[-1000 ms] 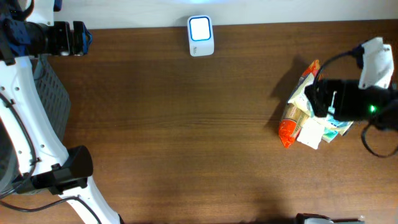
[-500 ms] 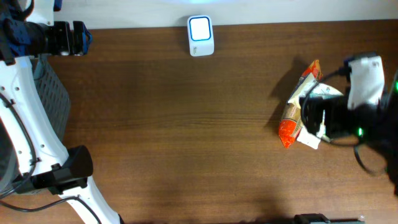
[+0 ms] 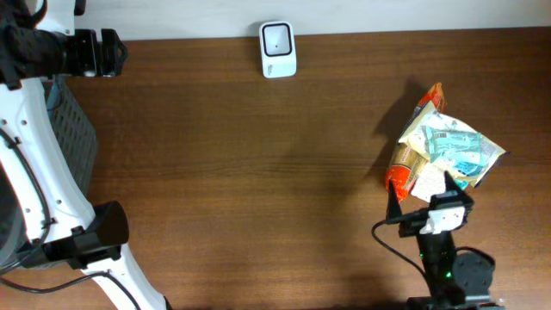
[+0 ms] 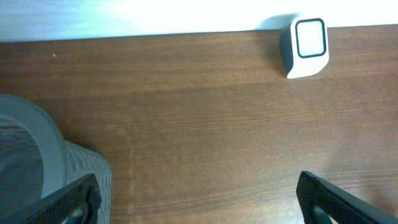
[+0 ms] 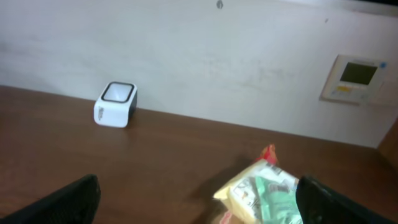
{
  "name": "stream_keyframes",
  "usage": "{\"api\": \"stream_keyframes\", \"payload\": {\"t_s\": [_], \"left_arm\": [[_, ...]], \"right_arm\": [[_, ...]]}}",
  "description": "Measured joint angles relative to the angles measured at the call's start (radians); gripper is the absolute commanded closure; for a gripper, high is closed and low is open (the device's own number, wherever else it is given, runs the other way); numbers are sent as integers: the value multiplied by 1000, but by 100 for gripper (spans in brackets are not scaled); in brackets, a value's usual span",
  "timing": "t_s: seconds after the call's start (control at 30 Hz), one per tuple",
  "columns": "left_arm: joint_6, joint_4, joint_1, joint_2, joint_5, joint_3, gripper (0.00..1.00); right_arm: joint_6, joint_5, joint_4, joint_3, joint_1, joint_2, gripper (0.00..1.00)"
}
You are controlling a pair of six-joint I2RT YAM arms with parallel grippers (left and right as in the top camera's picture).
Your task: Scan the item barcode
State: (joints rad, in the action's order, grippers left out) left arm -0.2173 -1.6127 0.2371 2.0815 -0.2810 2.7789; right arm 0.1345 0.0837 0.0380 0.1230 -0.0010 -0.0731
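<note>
Nothing is being scanned yet: the snack packets (image 3: 439, 151) are lying at the right of the overhead frame, well apart from the white barcode scanner (image 3: 277, 50) at top centre. The right gripper (image 5: 199, 202) is hovering just below them, fingers spread wide, empty. The left gripper (image 4: 196, 202), likewise wide and empty, is waiting at upper left. Grasping, carrying and scanning are all remaining.

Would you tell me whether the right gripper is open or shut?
Open: the right gripper shows black fingers wide apart, holding nothing.
</note>
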Motion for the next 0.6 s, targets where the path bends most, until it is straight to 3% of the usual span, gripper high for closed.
{"api": "stream_keyframes", "payload": {"t_s": [0.13, 0.6], "left_arm": [[0, 1, 0, 0, 0, 0, 1], [0, 1, 0, 0, 0, 0, 1]], "right_arm": [[0, 4, 14, -104, 0, 57, 1], [0, 3, 32, -108, 0, 57, 1]]}}
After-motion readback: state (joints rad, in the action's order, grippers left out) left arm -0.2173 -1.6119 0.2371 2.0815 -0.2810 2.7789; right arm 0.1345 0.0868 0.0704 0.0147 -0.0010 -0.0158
